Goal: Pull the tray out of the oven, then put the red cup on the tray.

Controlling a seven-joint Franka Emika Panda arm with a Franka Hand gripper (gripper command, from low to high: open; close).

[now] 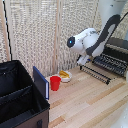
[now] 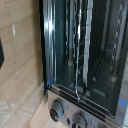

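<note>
Now, reading left to right, we find the red cup (image 1: 55,82) on the table (image 1: 90,107) at seven o'clock, the gripper (image 1: 83,60) mid-frame, the oven (image 1: 116,50) at three o'clock, door down. Probably the tray (image 1: 112,63) sits barely drawn; we cannot tell the gripper's spread. Pull straight and level.

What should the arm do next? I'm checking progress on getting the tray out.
Probably reach in toward the tray and grip its front edge. The oven stands with its door dropped open, the rack sits inside, the red cup waits on the table. We cannot tell the jaws' spread.
</note>
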